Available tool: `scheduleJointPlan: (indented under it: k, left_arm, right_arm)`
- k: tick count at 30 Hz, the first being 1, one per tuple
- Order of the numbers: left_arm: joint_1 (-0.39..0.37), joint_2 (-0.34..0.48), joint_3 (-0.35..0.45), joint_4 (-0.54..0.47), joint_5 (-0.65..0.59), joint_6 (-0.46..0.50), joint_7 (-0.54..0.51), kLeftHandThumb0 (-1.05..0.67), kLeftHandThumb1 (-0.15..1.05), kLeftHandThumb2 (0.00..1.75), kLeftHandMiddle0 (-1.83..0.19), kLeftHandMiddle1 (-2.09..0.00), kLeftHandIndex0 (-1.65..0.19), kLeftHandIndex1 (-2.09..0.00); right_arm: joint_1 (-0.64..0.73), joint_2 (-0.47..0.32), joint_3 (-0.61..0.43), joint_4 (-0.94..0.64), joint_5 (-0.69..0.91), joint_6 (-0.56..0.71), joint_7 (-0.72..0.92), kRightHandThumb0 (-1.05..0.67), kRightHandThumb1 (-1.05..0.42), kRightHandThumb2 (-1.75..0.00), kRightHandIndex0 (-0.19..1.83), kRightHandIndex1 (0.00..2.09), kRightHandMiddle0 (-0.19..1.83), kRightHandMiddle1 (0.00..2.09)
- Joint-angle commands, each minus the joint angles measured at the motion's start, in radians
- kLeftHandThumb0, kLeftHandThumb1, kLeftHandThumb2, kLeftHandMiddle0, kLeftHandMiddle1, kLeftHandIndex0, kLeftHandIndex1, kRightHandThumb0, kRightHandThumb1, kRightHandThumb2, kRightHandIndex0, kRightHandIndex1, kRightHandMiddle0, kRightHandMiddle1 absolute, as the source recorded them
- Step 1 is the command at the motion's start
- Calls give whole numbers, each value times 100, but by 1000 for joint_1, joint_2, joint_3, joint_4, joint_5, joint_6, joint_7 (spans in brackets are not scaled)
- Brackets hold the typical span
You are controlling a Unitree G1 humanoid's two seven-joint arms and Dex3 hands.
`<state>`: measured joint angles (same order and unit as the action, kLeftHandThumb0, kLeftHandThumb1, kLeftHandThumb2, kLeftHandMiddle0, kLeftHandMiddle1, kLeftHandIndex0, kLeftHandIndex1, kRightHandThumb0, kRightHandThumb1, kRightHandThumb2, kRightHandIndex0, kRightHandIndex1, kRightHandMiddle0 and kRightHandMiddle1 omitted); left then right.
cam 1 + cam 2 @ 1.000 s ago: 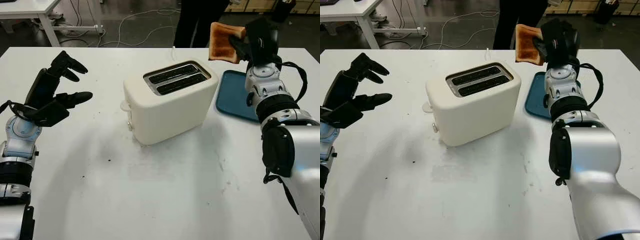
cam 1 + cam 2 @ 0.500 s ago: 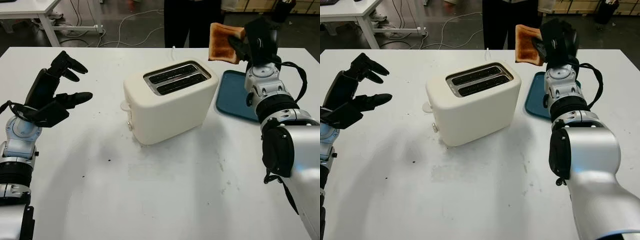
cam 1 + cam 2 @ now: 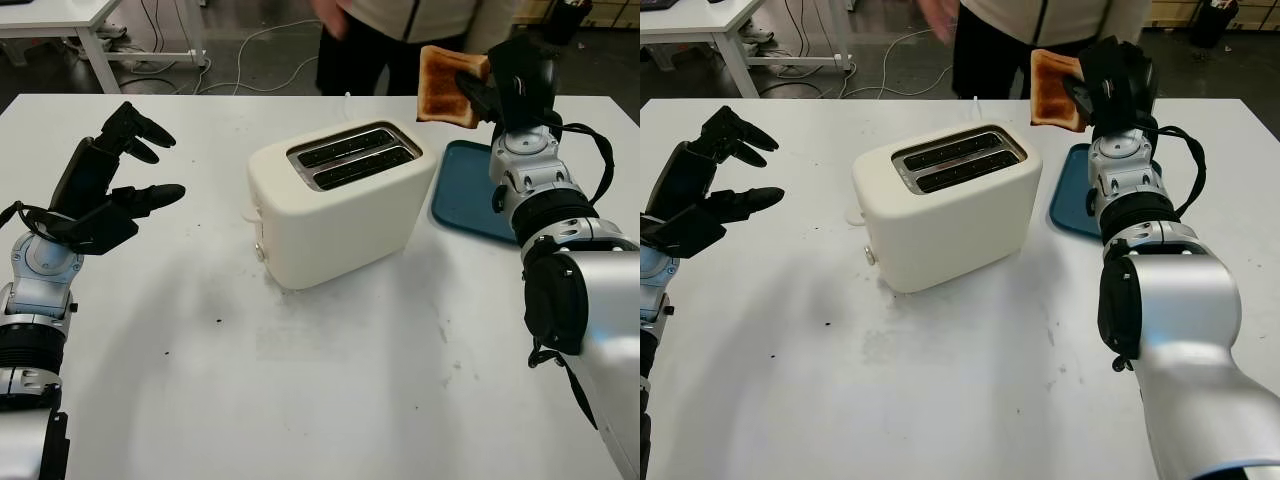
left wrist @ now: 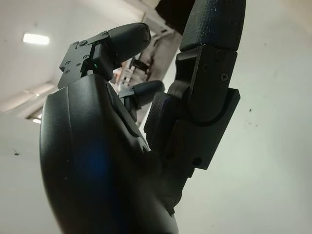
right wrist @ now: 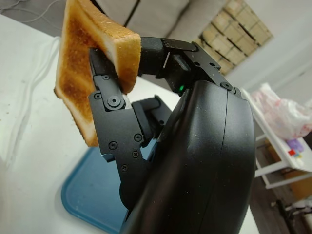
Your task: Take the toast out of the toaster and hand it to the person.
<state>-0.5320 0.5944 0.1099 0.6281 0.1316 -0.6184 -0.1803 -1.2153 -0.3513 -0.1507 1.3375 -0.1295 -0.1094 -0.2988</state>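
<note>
Your right robot hand [image 3: 500,85] sits in the upper right of the frame, its fingers pinching one edge of the toast [image 3: 445,84], which hangs in the air above the far edge of the worktop [image 3: 330,380], between the toaster [image 3: 335,205] and the blue tray [image 3: 470,190]. The toaster's slots look empty, so the lift seems done and the handover is what remains. A person [image 3: 420,20] stands just beyond the worktop at the top of the frame, a blurred hand [image 3: 328,15] raised at upper centre.

Your left robot hand [image 3: 105,185] is open, hovering at the left, well apart from everything.

The risk is the grip: it holds only one edge of the slice, so a sharp swing could snap or shed it. Release before the person has hold, and it probably drops onto the worktop or tray.
</note>
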Motion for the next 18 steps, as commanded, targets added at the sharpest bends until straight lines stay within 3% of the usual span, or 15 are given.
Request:
scheduleJointPlan:
  k: [1, 6, 10, 18]
  left_arm:
    - [0, 14, -3, 8, 15, -12, 8, -105, 92, 24, -11, -161, -6, -153]
    - [-2, 16, -4, 10, 19, -15, 11, -105, 92, 25, -10, -161, -5, -153]
    - [0, 12, 0, 5, 8, -11, 7, -105, 92, 24, -11, -161, -6, -153]
    - [1, 17, -3, 8, 21, -17, 17, -105, 92, 25, -11, -160, -5, -153]
  right_arm:
    - [-19, 7, -4, -5, 4, -6, 0, -25, -92, -7, 90, 175, 68, 175]
    - [-18, 10, -9, -5, 7, -11, -8, -20, -92, -7, 93, 175, 70, 175]
    - [-19, 7, -1, -4, 1, -1, 3, -27, -92, -10, 89, 175, 62, 175]
    - [-12, 7, 5, -6, -5, -20, 4, -26, -92, -8, 94, 175, 71, 175]
